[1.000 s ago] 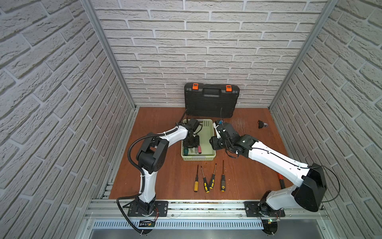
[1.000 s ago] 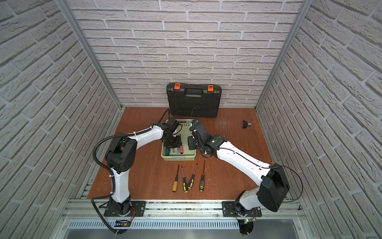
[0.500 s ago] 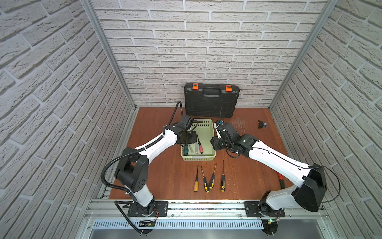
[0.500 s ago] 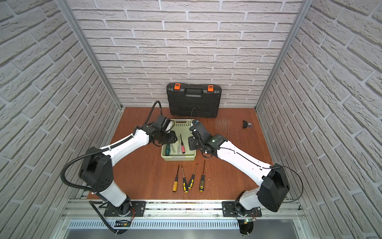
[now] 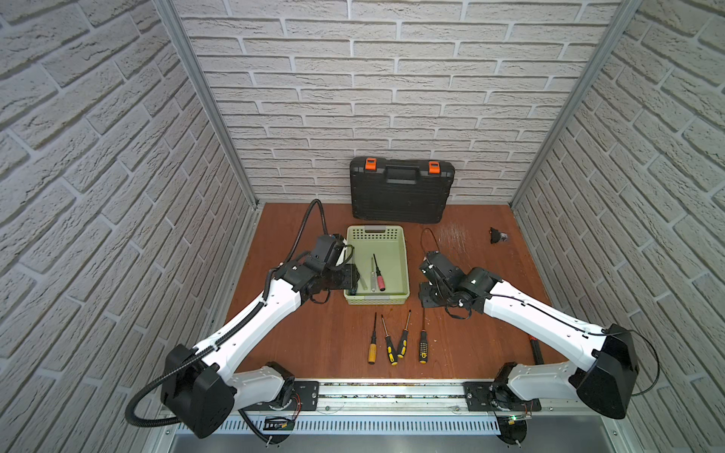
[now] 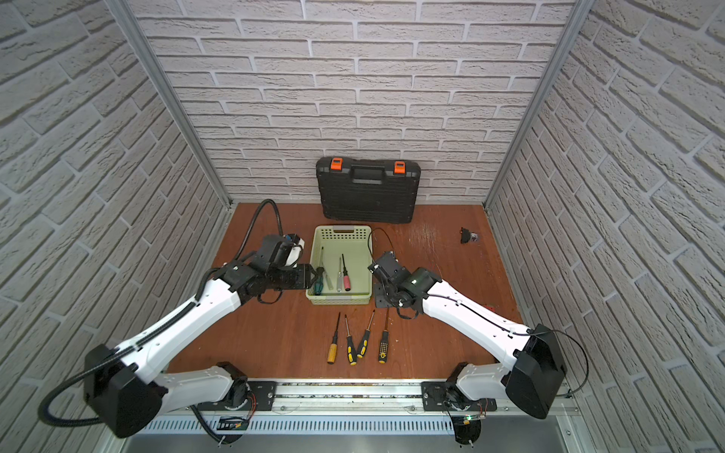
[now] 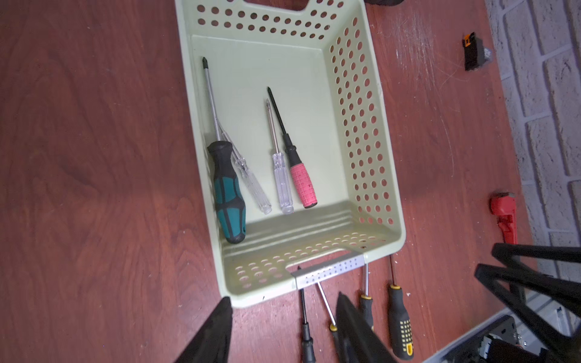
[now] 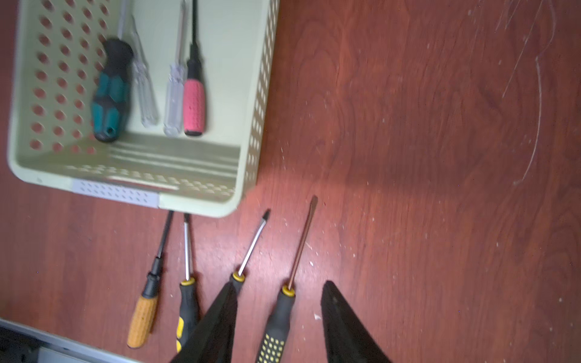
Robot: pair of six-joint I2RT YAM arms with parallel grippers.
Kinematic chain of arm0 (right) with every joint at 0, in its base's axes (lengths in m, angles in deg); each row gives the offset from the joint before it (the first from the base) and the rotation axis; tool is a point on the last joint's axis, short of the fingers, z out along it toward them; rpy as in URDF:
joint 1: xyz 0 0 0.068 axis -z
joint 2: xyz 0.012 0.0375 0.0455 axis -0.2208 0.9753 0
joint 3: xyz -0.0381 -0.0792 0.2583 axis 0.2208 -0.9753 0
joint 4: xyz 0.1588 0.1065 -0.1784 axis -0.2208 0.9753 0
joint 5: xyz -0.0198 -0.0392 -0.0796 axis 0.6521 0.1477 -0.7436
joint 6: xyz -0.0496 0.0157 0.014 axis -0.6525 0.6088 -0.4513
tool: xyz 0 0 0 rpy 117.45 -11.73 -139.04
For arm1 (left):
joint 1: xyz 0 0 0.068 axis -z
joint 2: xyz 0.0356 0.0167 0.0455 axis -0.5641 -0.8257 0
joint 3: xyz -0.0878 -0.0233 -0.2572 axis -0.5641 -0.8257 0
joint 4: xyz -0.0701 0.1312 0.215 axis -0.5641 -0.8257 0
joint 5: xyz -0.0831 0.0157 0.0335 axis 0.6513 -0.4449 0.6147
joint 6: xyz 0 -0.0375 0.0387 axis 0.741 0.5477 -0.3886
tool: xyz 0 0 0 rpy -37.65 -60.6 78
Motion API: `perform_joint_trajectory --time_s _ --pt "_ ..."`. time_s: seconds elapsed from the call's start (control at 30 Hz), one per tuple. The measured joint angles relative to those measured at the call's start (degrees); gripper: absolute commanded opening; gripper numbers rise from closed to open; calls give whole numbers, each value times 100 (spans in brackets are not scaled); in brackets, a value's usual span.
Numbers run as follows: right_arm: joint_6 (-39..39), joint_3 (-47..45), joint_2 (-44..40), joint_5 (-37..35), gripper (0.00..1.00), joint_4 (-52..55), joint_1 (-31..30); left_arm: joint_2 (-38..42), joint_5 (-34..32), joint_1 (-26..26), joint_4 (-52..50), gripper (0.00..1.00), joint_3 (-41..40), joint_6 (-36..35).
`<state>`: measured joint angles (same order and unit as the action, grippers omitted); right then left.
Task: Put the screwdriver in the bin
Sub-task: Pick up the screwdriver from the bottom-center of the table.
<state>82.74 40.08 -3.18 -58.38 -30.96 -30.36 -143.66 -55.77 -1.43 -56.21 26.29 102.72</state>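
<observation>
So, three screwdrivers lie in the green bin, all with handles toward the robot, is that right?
Not quite: the left wrist view shows four in the bin: a teal-handled screwdriver, two clear-handled screwdrivers and a pink-handled screwdriver. The rest holds.

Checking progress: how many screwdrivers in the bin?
4: teal-handled screwdriver along a side wall, clear-handled screwdriver against it, second clear-handled screwdriver mid-floor, pink-handled screwdriver beside that. None hidden.

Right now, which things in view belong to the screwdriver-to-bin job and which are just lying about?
Job: bin; four screwdrivers already inside it; four loose screwdrivers on the table; left gripper and right gripper, both open.
Lying about: black toolcase; red wrench; small black part.
</observation>
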Motion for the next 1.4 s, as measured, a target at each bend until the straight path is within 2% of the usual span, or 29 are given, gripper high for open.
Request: perform_joint_trajectory --time_s 0.17,0.3,0.43,0.8,1.07,1.4 --pt "588 -586 -13 205 51 66 -400 654 -87 144 -11 58 -785 -48" --pt "1123 -837 208 452 56 50 -946 1119 -186 201 -87 58 -1353 9" --pt "1580 -933 514 654 58 -55 -1368 1399 -317 205 -177 59 -1534 66" --pt "2256 -1145 863 752 59 -219 -1410 1287 -426 205 -59 59 -1574 70" --pt "2326 -1300 1060 739 51 -433 -1386 1322 -426 205 0 59 -1622 168" --pt "2319 -1386 1259 704 31 -656 -1296 1322 -424 205 -4 58 -1622 214"
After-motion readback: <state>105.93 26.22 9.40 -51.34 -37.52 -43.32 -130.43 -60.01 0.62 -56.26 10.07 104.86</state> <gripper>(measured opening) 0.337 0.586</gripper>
